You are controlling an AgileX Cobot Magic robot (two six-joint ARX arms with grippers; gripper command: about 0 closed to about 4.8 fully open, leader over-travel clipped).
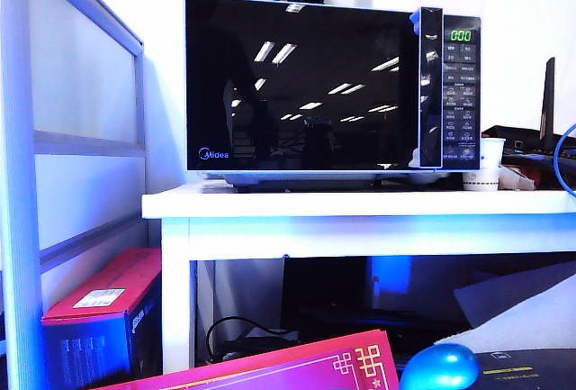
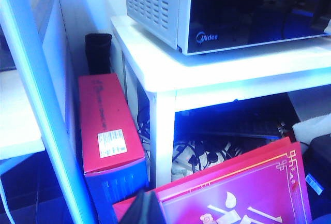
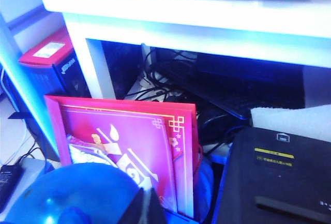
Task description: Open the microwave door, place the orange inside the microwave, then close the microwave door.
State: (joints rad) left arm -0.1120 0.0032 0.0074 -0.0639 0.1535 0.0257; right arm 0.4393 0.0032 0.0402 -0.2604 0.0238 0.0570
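Note:
The black microwave (image 1: 333,84) stands on the white table (image 1: 360,205), with green digits lit on its button panel (image 1: 460,93). Its glossy door (image 1: 301,84) is closed flat against the front, the handle bar (image 1: 431,88) at its right edge. The orange is out of view. My left gripper (image 2: 147,197) is shut and empty, low in front of the table, below the microwave's (image 2: 232,6) left corner. The right gripper (image 3: 145,195) is also shut with nothing in it, low beside a glossy blue egg-shaped thing (image 3: 72,195). Neither gripper shows in the exterior view.
A red box (image 1: 103,304) stands on the floor left of the table leg. A magenta printed box (image 1: 297,367) and the blue egg-shaped thing (image 1: 439,367) lie in the foreground, next to a black case (image 3: 279,177). A paper cup (image 1: 490,160) sits right of the microwave. Cables lie under the table.

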